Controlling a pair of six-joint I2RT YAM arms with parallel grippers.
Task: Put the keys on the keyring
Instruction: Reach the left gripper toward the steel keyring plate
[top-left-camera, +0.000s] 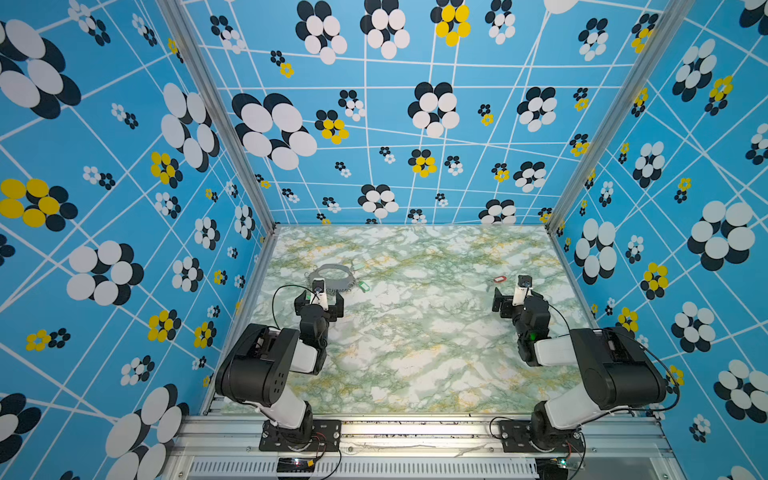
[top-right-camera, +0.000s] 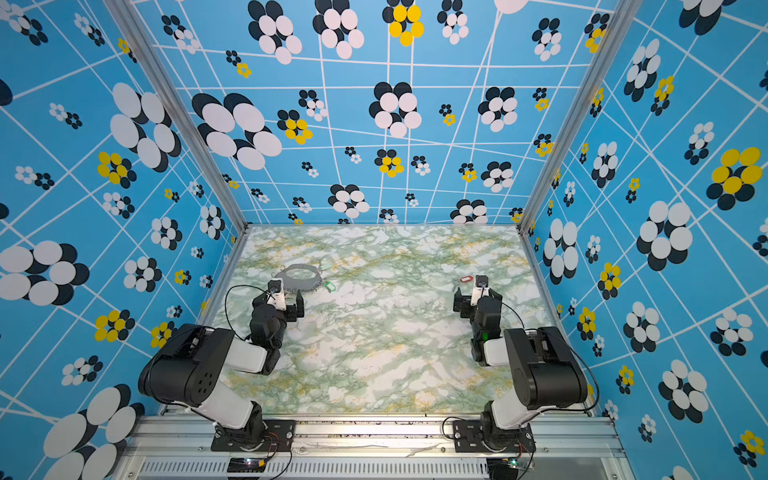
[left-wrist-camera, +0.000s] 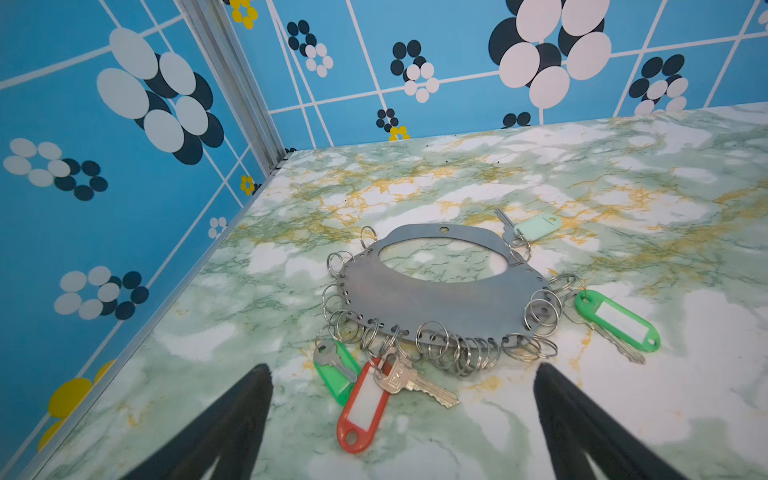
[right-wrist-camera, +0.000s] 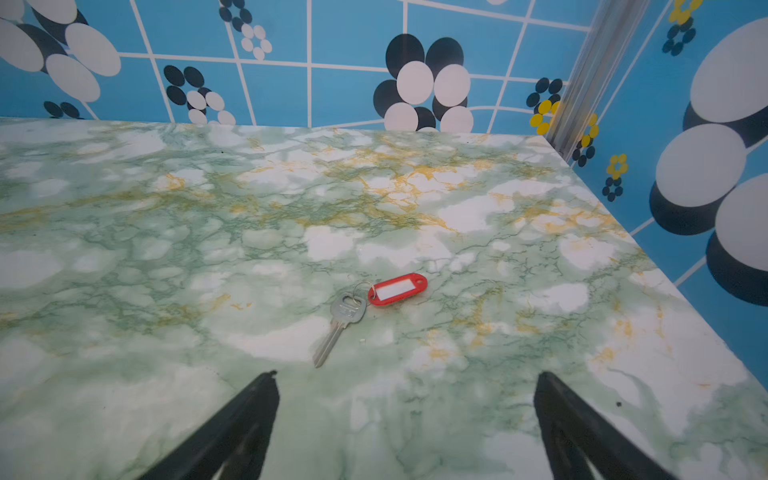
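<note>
In both top views we see the keyring (top-left-camera: 330, 275) lying flat on the far left of the marbled table (top-left-camera: 415, 357). A pale teal tag (top-left-camera: 358, 264) sits at its far right corner and a green tag (top-left-camera: 364, 286) lies just beside its right end. The left gripper (top-left-camera: 320, 300) hovers at the plate's near side, jaws spread wide and holding nothing. The right gripper (top-left-camera: 517, 300) stands well apart on the right, equally wide and empty, with a loose red tag (top-left-camera: 498, 279) just beyond it. From the left wrist we see its black fingers (left-wrist-camera: 245, 419) far apart. Ahead, between them, a second red tag (left-wrist-camera: 363, 405) with a brass key (left-wrist-camera: 415, 384) and a second green tag (left-wrist-camera: 336, 376) with a small silver key (left-wrist-camera: 328, 359) lie at the plate's ringed edge; we cannot tell whether they are hooked on. From the right wrist we see the loose red tag joined by a wire loop to a long silver key (right-wrist-camera: 340, 328), flat on the table and untouched.
</note>
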